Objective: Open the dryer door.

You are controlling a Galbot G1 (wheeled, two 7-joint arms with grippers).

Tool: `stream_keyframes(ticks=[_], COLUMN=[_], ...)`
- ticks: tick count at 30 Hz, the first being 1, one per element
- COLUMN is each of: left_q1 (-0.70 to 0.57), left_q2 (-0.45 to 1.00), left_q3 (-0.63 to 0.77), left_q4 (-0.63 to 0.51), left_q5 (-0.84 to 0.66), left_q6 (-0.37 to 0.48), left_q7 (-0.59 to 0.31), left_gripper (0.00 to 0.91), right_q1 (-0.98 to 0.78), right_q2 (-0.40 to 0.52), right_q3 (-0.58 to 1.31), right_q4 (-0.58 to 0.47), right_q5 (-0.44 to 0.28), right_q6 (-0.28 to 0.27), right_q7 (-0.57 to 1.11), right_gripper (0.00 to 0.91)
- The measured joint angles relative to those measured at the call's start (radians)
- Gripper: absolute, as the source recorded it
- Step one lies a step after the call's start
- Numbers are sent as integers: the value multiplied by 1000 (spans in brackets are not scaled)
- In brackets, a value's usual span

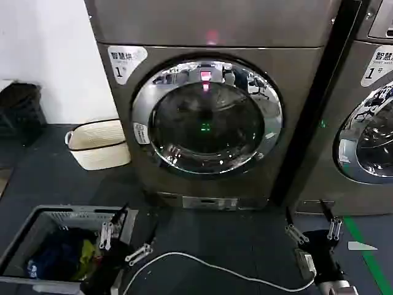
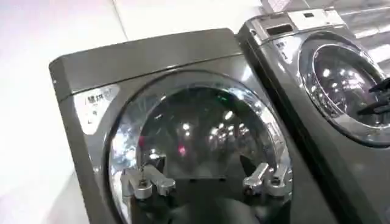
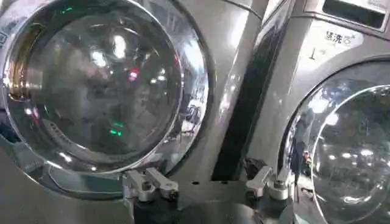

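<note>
The dryer (image 1: 298, 74) is a bronze-grey front-loader with a white sticker marked "1" (image 1: 126, 61) and a small red light (image 1: 211, 37) above. Its round dryer door (image 1: 207, 117) sits shut against the front, a chrome ring around dark glass. My left gripper (image 1: 126, 241) hangs low at the front left, well short of the machine, open and holding nothing. My right gripper (image 1: 314, 230) is low at the front right, also open and holding nothing. The left wrist view shows the dryer door (image 2: 195, 134) beyond the left gripper (image 2: 207, 181). The right wrist view shows the dryer door (image 3: 97, 85) past the right gripper (image 3: 207, 185).
A second like machine (image 1: 368, 123) stands to the right behind a dark gap. A grey laundry basket (image 1: 37, 216) with clothes sits under my left arm. A white basket (image 1: 98, 144) stands left of the dryer. A white cable (image 1: 209, 267) crosses the dark floor.
</note>
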Motion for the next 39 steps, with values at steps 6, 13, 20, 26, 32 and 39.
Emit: stream_keyframes(ticks=[6, 13, 20, 26, 32, 39], left_q1=[3, 17, 20, 24, 30, 32], left_q2=[0, 5, 2, 7, 4, -5], left_q3=[3, 5, 15, 15, 12, 12], left_q4=[-4, -23, -25, -25, -28, -34], left_q5=[5, 7, 17, 27, 30, 41], left_q6=[0, 0, -3, -10, -9, -8], left_q7=[1, 2, 2, 1, 1, 1], left_gripper=[907, 907, 907, 907, 907, 907], right_q1=[57, 207, 402, 544, 682, 834], right_q2=[-51, -175, -283, -336, -360, -353], right_q3=[-36, -100, -204, -296, -397, -513], right_q4=[-26, -140, -267, -388, -492, -603], right_q5=[78, 168, 230, 293, 348, 368], right_q6=[-8, 11, 60, 103, 152, 178], right_q7=[-24, -62, -109, -175, -229, -250], right_gripper=[907, 907, 907, 907, 907, 907])
